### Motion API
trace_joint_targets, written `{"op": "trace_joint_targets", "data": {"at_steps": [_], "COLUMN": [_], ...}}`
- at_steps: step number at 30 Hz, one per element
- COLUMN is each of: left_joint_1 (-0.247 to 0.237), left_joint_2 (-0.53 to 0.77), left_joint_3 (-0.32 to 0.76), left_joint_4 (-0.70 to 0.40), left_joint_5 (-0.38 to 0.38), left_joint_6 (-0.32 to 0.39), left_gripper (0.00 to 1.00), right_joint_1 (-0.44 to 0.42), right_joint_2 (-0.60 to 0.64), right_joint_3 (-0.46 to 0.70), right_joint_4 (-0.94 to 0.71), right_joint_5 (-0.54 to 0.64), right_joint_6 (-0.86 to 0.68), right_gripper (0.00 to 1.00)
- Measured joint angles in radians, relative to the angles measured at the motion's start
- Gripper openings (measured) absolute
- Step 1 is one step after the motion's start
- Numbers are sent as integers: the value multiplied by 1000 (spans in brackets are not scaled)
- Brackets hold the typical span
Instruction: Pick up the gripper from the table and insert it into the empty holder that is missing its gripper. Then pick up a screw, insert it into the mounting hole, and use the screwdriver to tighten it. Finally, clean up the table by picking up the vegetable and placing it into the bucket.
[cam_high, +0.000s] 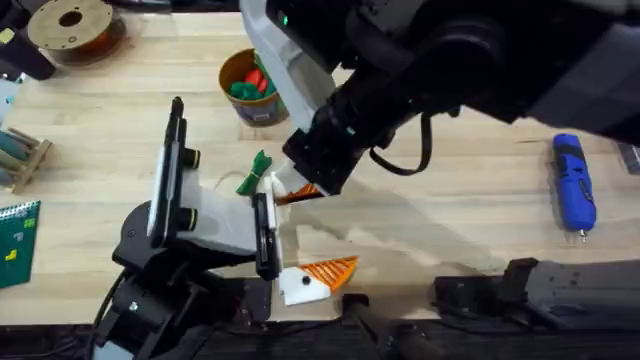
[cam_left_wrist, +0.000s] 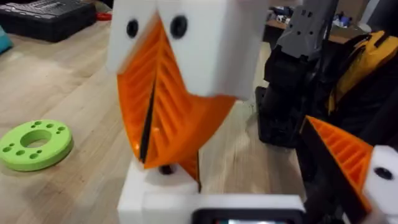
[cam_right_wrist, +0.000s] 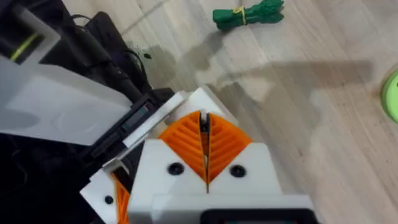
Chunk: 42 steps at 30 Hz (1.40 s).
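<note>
1. The gripper (cam_left_wrist: 189, 157) looks like the small orange bit sticking out under the right pincer (cam_left_wrist: 148, 158), just above the holder (cam_left_wrist: 155, 194). I can't tell if it is in yet.
2. The right pincer's orange pads (cam_right_wrist: 186, 140) are squeezed tight together on it.
3. The holder is one white finger of the left pincer (cam_high: 298, 235), which is spread wide. Its other finger has an orange wedge (cam_high: 332, 270).
4. The vegetable (cam_high: 255, 172) lies on the counter (cam_high: 450, 230) just beside the right pincer.
5. The bucket (cam_high: 252, 92) stands past it, with toy food inside.
6. The screwdriver (cam_high: 573, 182) lies far off to the right.
</note>
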Motion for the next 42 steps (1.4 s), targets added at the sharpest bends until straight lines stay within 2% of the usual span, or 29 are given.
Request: {"op": "trace_joint_targets", "data": {"at_steps": [11,12,17,18,19,24,34,42], "left_joint_1": [0,0,0,0,0,0,0,0], "left_joint_2": [0,0,1,0,0,0,0,0], "left_joint_3": [0,0,0,0,0,0,0,0], "left_joint_4": [-1,-1,0,1,0,1,1,1], "left_joint_5": [3,2,3,2,3,3,2,2], "left_joint_6": [-15,-15,-21,-17,-14,-3,1,1], "left_gripper": [987,987,987,987,987,987,987,990], "right_joint_1": [0,0,4,2,-4,-39,-147,-153], "right_joint_2": [0,0,-8,-13,-19,-70,-278,-491], "right_joint_3": [-15,-15,-17,-19,-22,-31,-39,-173], "right_joint_4": [10,8,9,4,0,-30,-171,-217], "right_joint_5": [-9,-9,-15,-9,-8,-4,3,-41], "right_joint_6": [7,15,14,11,11,11,-5,-35], "right_gripper": [12,89,808,898,924,933,934,935]}}
